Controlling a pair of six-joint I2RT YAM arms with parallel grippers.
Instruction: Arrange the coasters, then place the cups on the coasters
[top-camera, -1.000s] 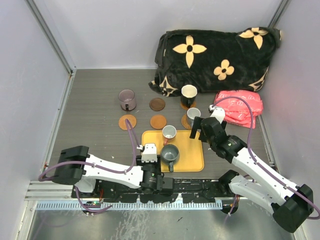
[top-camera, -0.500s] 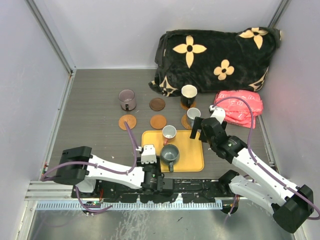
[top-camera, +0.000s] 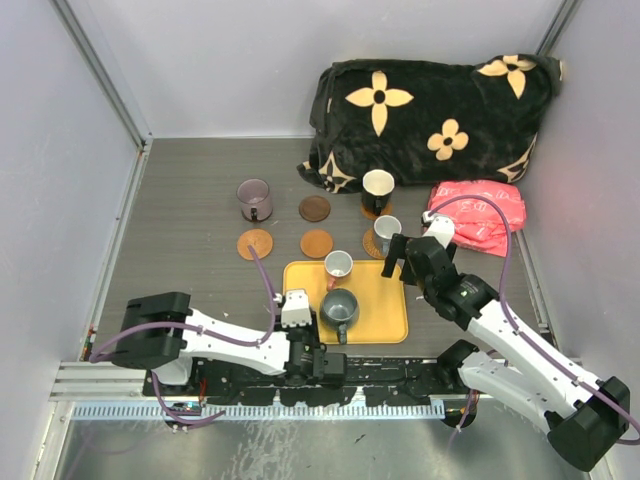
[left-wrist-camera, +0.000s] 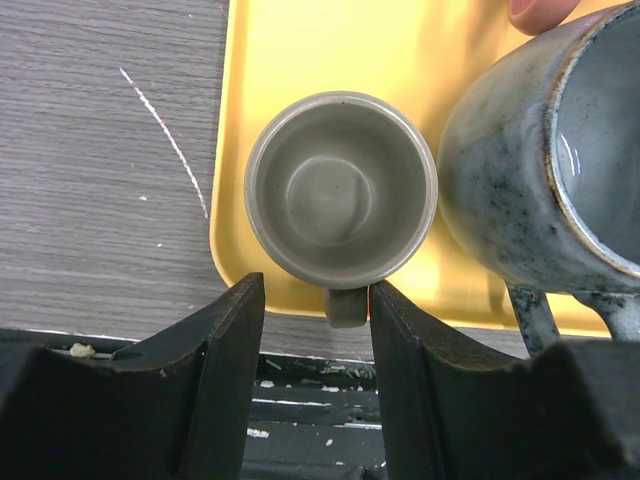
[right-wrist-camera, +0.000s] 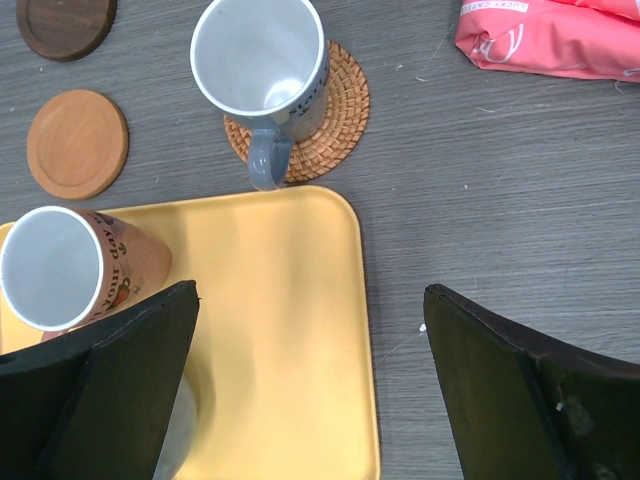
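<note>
A small olive cup stands in the near-left corner of the yellow tray. Its handle lies between the fingers of my left gripper, touching the right one, with a gap to the left one. A grey cup and a pink cup with a white inside share the tray. Over the tray's right edge hangs my right gripper, wide open and holding nothing. Another grey cup stands on a wicker coaster. Three coasters lie bare. A purple cup and a black cup stand farther back.
A black blanket with tan flowers is heaped at the back right. A pink packet lies right of the wicker coaster. Grey walls close in on both sides, and a metal rail runs along the near edge.
My left gripper's fingers have drawn closer together around the olive cup's handle. The right arm has barely moved, still wide open.
</note>
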